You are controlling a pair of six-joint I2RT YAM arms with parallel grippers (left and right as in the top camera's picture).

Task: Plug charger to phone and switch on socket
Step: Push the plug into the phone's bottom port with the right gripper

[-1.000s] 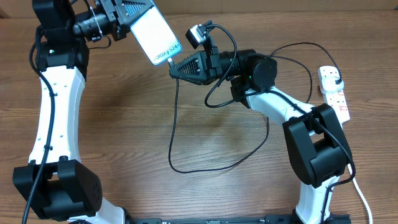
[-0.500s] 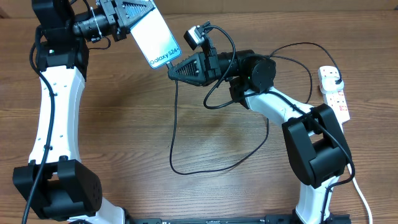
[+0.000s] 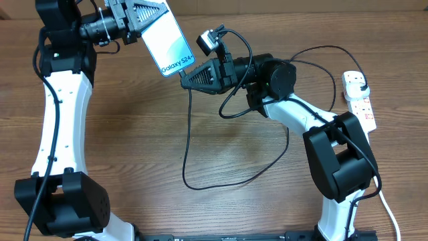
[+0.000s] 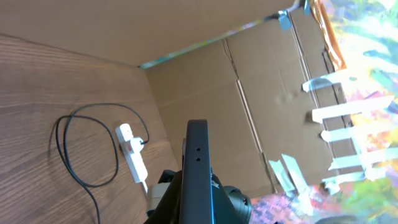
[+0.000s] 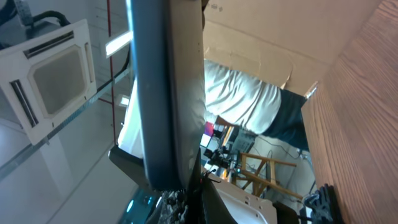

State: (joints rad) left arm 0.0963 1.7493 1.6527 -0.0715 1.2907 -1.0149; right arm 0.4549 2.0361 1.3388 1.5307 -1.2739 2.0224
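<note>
My left gripper (image 3: 144,19) is shut on the upper end of the phone (image 3: 166,41) and holds it tilted above the back of the table, its light-blue screen lit. My right gripper (image 3: 184,77) is shut on the connector end of the charger, right at the phone's lower edge. Whether the tip is in the port is hidden. The black charger cable (image 3: 200,184) hangs down, loops on the table and runs to a white plug head (image 3: 361,86) in the socket (image 3: 362,106), a white strip at the right edge. The left wrist view shows the phone (image 4: 198,168) edge-on.
The wooden table (image 3: 134,147) is backed by a cardboard wall (image 4: 205,81). Both arm bases stand at the front edge. The socket's white lead (image 3: 391,214) trails off at the front right. A person in a white shirt (image 5: 233,99) shows beyond the table in the right wrist view.
The phone has shifted slightly towards the front and tilted a little. My right gripper has edged along with it, staying at the phone's lower edge. Both grips are unchanged.
</note>
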